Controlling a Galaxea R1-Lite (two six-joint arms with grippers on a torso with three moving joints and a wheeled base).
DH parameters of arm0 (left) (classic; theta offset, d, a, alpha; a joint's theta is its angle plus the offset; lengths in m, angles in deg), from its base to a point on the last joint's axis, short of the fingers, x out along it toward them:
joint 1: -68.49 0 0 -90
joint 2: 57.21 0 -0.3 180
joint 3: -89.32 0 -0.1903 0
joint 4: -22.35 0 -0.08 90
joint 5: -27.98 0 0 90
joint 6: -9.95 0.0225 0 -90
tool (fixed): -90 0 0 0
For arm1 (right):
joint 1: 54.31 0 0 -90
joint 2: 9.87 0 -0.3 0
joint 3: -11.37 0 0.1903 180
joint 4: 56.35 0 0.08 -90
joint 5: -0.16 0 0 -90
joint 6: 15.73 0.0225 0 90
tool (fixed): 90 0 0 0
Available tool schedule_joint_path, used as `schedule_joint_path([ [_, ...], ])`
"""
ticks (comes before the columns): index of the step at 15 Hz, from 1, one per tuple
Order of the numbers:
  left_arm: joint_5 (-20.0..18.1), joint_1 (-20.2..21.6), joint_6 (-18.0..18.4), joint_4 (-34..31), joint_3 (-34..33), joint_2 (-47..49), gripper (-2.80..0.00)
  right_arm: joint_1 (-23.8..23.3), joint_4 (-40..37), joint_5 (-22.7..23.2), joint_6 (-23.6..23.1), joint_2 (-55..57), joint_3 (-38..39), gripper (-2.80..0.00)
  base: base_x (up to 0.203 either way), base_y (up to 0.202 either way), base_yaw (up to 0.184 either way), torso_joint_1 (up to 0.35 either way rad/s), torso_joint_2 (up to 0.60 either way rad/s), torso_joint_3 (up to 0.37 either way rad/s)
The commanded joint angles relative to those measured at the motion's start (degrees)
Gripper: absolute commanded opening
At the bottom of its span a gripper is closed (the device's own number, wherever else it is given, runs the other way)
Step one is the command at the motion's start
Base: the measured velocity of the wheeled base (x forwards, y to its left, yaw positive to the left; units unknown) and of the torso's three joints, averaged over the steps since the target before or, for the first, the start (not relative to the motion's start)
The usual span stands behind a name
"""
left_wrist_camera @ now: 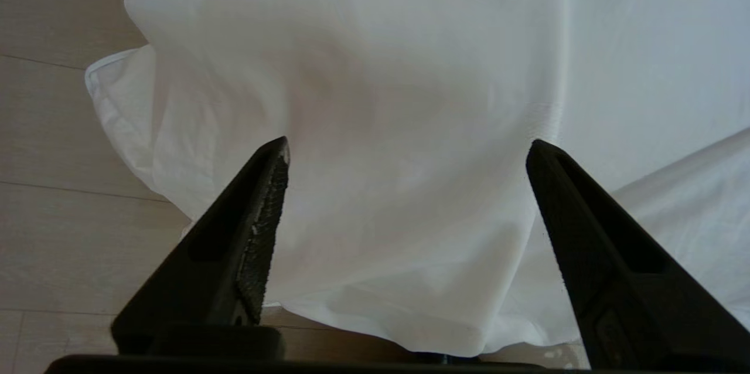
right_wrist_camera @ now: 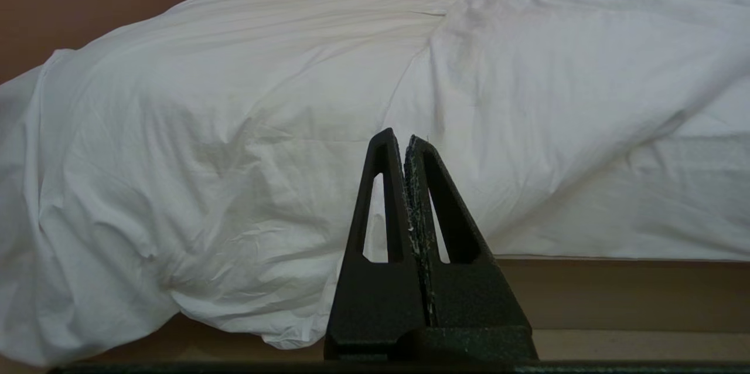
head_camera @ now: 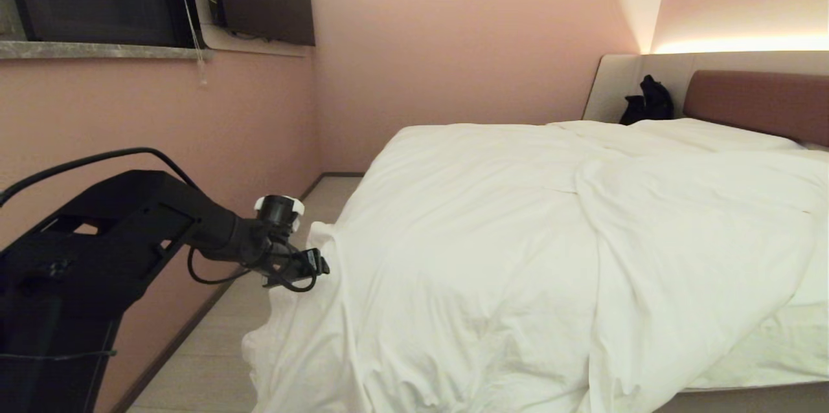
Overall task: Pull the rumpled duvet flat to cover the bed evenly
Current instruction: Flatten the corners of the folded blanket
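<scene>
Duvet (head_camera: 518,251) spread over bed (head_camera: 751,393), left corner draped to the floor (head_camera: 214,361).
Left hand (head_camera: 309,270): beside that corner, fingers (left_wrist_camera: 258,233) spread wide, nothing between them. Right hand (right_wrist_camera: 408,140): fingers pressed together, empty, facing the bed's side. Reddish headboard (head_camera: 758,102) far right.

I can read no writing, label, brand, number or sign anywhere I look.
</scene>
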State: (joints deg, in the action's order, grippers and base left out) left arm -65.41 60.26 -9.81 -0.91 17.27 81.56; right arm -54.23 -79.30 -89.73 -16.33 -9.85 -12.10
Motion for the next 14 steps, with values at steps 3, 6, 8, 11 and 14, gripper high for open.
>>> schedule_joint_path([
  [3, 0.0, -0.1, -0.1, 0.0, 0.3, 0.4, 0.0, 0.0, 0.0, 0.1, 0.0, 0.0, 0.0, -2.8, 0.0, 0.0, 0.0, 0.0, 0.0, 0.0],
  [6, 0.0, -0.2, -0.1, -0.2, 0.2, 0.2, 0.0, 0.0, 0.0, 0.1, 0.0, 0.0, 0.0, -2.8, 0.0, 0.0, 0.0, 0.0, 0.0, 0.0],
  [8, 0.0, -0.5, -0.1, -0.2, -0.1, -0.2, 0.0, 0.0, 0.0, 0.1, 0.0, 0.0, 0.0, -2.8, 0.0, 0.0, 0.0, 0.0, 0.0, 0.0],
  [11, 0.0, -0.8, -0.1, -0.2, -0.5, -0.4, 0.0, 0.0, 0.0, 0.0, 0.0, 0.0, 0.0, -2.8, 0.0, 0.0, 0.0, 0.0, 0.0, 0.0],
  [14, 0.0, -1.5, -0.2, -0.2, -0.9, -1.3, 0.0, 0.0, 0.0, 0.0, 0.0, 0.0, 0.0, -2.8, 0.0, 0.0, 0.0, 0.0, 0.0, 0.0],
])
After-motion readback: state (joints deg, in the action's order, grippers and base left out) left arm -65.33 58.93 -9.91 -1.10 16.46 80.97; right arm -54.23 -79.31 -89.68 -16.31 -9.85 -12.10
